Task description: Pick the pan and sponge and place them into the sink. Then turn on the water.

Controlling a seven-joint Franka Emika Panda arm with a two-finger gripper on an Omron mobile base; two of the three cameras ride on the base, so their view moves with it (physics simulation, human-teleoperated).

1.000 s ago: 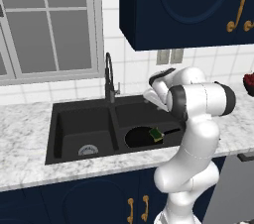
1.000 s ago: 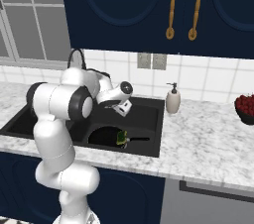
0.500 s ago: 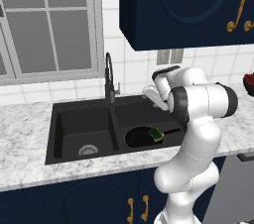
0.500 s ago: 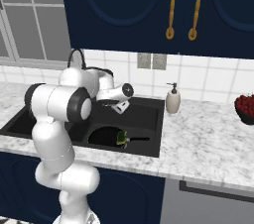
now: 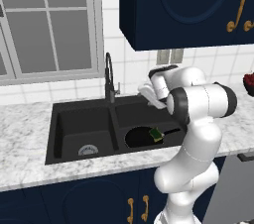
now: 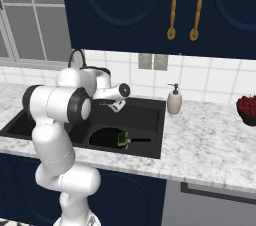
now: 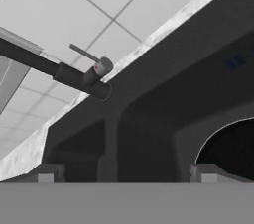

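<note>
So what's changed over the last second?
The robot's hand has swung over the sink toward the slim black arched faucet. The round black frying pan and green-yellow sponge stayed in the right basin of the matte black double sink.

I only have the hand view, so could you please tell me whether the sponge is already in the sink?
Observer: Yes, the sponge lies inside the pan, and the pan sits in the right basin of the sink.
Operator: Thank you. Where is the gripper relative to the faucet?
Observer: The gripper hangs over the back of the right basin, to the right of the faucet and apart from it.
Operator: Is anything standing near the sink on that side?
Observer: A soap bottle stands on the counter just past the sink's right rim.
</note>
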